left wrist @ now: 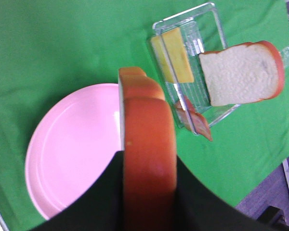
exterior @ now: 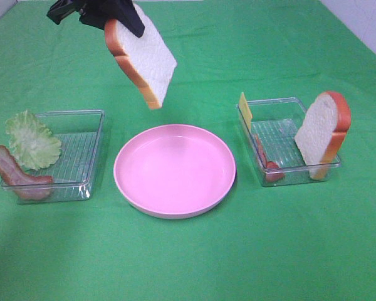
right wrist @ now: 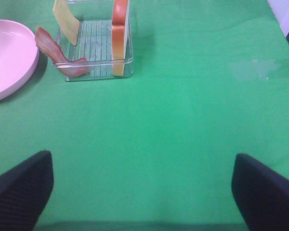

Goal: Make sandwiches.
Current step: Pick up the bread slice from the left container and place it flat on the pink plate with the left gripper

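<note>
Held slice: the bread slice hangs tilted in the upper left-centre of the overhead frame, above the far rim of the pink plate and clear of it.
Left fingers: the left gripper pinches that slice by its crusted top end, one finger on each face.
Right fingers: the right gripper is spread wide with nothing between them, over bare green table.
Other parts: lettuce and bacon hang over the left tray; a second slice, cheese and bacon stand in the right tray.
Step, as judged: laying the base slice on the empty plate.
Risk, drop: released while this high and slanted, the slice could land on edge, bounce or slide off the rim.
Risk, grip: held only at one end, it may swing or slip free.
Risk, aim: it sits toward the plate's far edge, so a straight descent may leave it overhanging.
</note>
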You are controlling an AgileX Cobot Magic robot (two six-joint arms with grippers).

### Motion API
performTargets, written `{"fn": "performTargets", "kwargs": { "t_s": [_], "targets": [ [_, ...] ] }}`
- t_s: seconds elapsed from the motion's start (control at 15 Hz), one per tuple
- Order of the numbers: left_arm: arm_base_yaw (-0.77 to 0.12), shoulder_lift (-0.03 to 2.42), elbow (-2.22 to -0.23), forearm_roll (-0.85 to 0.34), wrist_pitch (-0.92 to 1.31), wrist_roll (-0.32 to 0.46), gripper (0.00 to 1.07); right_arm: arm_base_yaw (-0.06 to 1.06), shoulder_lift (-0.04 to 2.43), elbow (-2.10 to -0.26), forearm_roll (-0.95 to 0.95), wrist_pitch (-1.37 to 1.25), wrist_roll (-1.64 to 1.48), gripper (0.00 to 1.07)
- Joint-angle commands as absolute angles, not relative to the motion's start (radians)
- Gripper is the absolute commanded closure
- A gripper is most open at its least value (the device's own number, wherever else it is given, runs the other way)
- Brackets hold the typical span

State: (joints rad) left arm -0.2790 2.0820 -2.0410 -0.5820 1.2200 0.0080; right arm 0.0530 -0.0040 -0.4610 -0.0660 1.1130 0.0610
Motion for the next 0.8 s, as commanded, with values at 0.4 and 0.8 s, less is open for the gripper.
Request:
{"fn": "performTargets", "kwargs": {
  "t_s": [0.4, 0.8],
  "targets": [
    [-0.381, 2.164, -2.039, -0.646, 1.284, 0.086, 0.96, 0.046, -0.035, -0.455, -0.061, 1.102, 0.052, 0.11],
    [-0.458, 2.314, -2.039, -0.637, 1.287, 0.077, 0.96, 0.046, -0.035, -0.455, -0.061, 1.102, 0.052, 0.11]
  ]
}}
